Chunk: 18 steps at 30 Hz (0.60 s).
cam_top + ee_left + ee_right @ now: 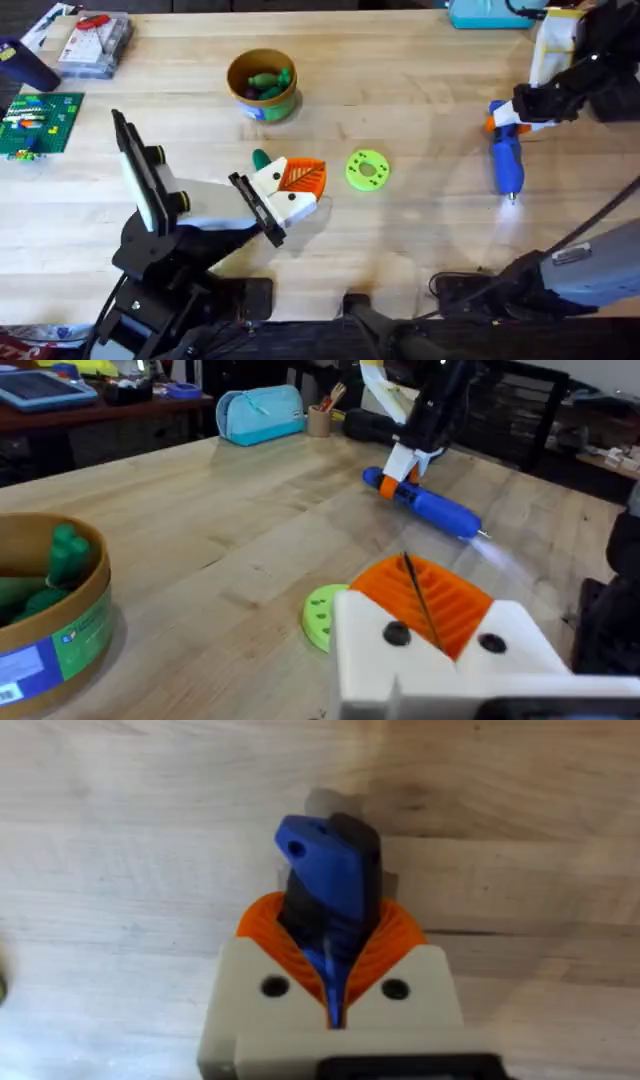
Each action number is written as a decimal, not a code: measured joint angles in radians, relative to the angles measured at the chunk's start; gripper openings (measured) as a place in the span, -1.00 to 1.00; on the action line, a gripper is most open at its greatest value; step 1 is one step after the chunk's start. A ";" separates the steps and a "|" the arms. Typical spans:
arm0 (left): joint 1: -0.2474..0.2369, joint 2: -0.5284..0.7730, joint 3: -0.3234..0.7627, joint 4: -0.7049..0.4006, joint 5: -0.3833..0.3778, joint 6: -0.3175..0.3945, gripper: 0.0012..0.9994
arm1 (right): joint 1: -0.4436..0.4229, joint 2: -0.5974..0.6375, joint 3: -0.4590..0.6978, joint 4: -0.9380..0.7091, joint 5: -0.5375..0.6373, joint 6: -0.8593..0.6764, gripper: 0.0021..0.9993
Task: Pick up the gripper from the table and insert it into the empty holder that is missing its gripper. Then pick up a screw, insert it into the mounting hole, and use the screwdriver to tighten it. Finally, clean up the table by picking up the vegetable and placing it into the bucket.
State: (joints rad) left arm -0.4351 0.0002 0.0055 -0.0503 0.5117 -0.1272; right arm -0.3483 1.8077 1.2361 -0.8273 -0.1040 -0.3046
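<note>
The blue screwdriver [506, 160] slants down to the table at the right, its lit tip [512, 196] near the wood. My right gripper [510, 116] is shut on the screwdriver [325, 895] at its upper end. My left gripper [292, 186], white with orange pads [425, 598], is shut at mid-table with nothing seen between the pads. A small green vegetable [260, 158] lies right beside it. The bucket [262, 98] stands behind with green vegetables [266, 80] inside. The loose gripper, holder and screw are out of view.
A green round disc [367, 169] lies just right of my left gripper. A green brick plate [40, 122] and a clear box [95, 42] sit at the far left. At the back right are a teal case [485, 12] and a white-yellow object [555, 40].
</note>
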 joint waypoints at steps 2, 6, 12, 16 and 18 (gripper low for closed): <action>0.000 0.000 0.000 0.000 0.000 0.000 -0.97 | 0.000 -0.037 0.007 -0.018 -0.002 0.015 -0.95; 0.000 0.000 0.000 0.000 0.000 0.000 -0.97 | 0.000 -0.157 0.028 -0.029 -0.012 0.055 -0.95; 0.000 0.000 0.000 0.000 0.000 0.000 -0.97 | 0.000 -0.331 0.044 -0.067 -0.076 0.098 -0.95; 0.000 0.000 0.000 0.000 0.000 0.000 -0.97 | 0.001 -0.393 0.044 -0.073 -0.102 0.151 -0.95; 0.000 0.000 0.000 0.000 0.000 0.000 -0.97 | 0.001 -0.413 0.044 -0.076 -0.105 0.167 -0.95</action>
